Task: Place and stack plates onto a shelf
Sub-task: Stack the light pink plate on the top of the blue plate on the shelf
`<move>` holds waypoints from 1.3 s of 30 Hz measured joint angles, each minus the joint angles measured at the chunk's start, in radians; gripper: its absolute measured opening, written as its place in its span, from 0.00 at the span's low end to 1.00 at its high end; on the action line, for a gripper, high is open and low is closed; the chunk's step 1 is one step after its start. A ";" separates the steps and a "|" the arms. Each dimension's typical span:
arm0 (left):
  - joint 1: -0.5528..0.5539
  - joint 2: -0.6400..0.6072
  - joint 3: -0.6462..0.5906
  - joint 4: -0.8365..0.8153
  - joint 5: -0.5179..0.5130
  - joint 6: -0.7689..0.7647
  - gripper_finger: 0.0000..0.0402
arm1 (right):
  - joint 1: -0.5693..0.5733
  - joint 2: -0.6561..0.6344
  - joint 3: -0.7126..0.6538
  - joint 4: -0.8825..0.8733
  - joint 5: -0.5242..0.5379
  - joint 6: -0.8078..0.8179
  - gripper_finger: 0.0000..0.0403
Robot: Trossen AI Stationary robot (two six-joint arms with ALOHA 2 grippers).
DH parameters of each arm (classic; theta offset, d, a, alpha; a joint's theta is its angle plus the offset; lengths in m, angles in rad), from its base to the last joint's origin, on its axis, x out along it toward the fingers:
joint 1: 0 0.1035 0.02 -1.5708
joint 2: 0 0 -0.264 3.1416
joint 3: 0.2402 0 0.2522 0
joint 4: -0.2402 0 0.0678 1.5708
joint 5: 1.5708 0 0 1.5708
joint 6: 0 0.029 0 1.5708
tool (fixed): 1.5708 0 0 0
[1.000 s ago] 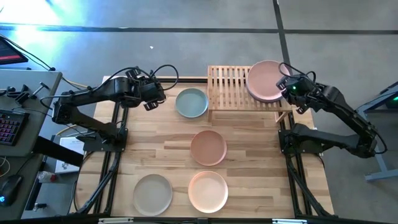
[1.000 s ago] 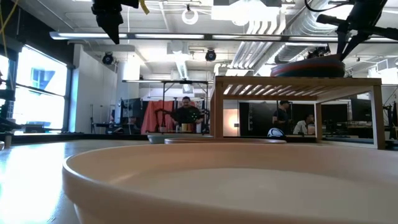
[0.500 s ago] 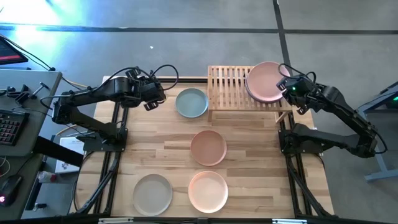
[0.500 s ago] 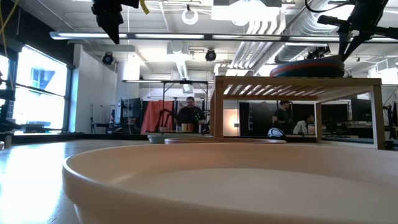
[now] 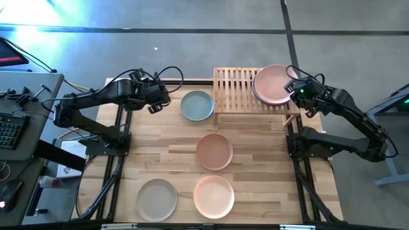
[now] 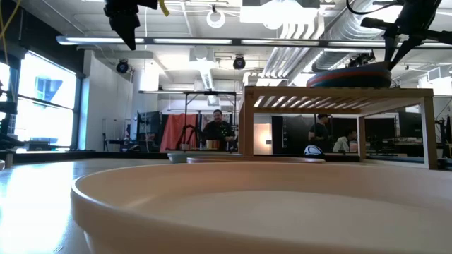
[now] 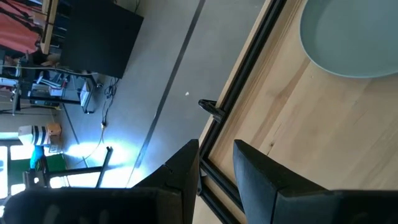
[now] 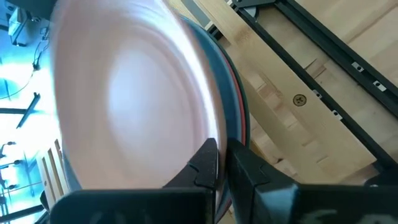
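Observation:
Toward the right end of the wooden slat shelf [image 5: 234, 91], a pink plate [image 5: 273, 84] tops a stack whose teal and red rims [image 8: 240, 109] show beneath it. My right gripper [image 8: 222, 154] is at that plate's right-hand rim, shut on it. My left gripper [image 5: 155, 102] hangs open and holds nothing, above the table's far left part beside the pale grey-blue plate [image 5: 196, 105]. A tan plate [image 5: 214, 151], a peach plate [image 5: 214, 195] and a beige-grey plate [image 5: 156, 199] rest flat on the tabletop. My right gripper pinches the pink plate's rim [image 8: 215, 132] between its two fingers, on the side toward the table's right edge. The fingers slant down from the right. The plate lies tilted, its right side higher, on top of the stack on the shelf.
The shelf's left half [image 5: 229, 82] is bare slats. The tabletop [image 5: 160, 144] is bare wood between the plates. Black frame rails [image 5: 121, 137] run along both sides. In the low view the peach plate [image 6: 268, 212] fills the foreground, and people stand in the room behind.

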 joint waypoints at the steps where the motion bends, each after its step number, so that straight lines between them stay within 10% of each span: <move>1: 0.000 0.000 0.000 0.000 0.000 0.000 0.22 | 0.000 0.000 0.000 0.000 0.001 -0.001 0.04; 12: 0.000 0.000 0.000 0.000 0.000 0.000 0.22 | 0.000 0.000 0.000 0.038 0.046 -0.092 0.27; 39: 0.000 0.000 0.000 0.000 0.000 0.000 0.22 | 0.000 -0.022 0.000 0.020 -0.020 -0.250 0.26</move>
